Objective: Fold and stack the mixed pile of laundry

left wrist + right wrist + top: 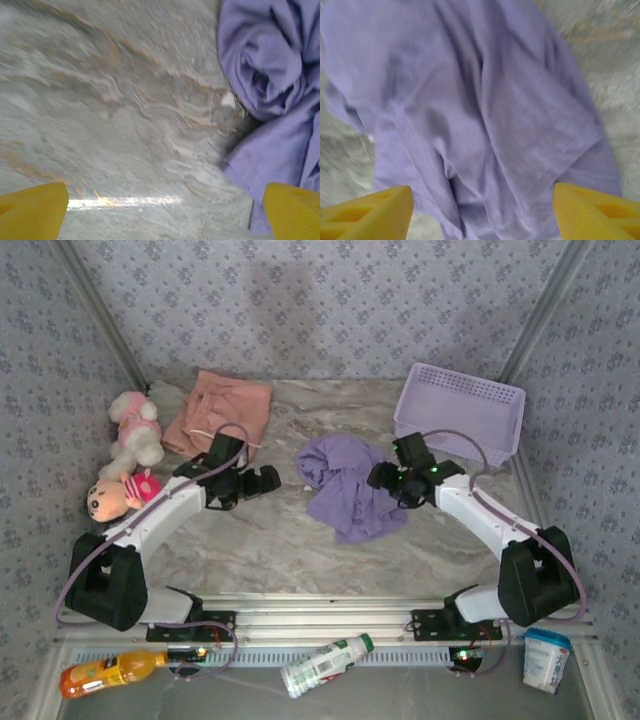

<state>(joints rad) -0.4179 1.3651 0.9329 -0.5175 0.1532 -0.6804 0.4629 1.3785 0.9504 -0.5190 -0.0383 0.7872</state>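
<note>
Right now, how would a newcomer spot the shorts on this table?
Look along the far edge of the table, left of centre. The salmon-pink shorts lie there, beyond the left arm. Unlike the crumpled lavender shirt mid-table and the plush toys to their left, they are flat fabric with a white drawstring.

Your grey marble-patterned table top [270, 530] carries a crumpled lavender fabric shirt [345, 485] near its middle. You have salmon-pink cloth shorts [220, 412] lying fairly flat at the far left, apart from the shirt. A lavender plastic mesh basket [465, 382] stands in the far right corner. Two pink-and-white plush toys [135, 430] lie along your left edge, beside the wall.
</note>
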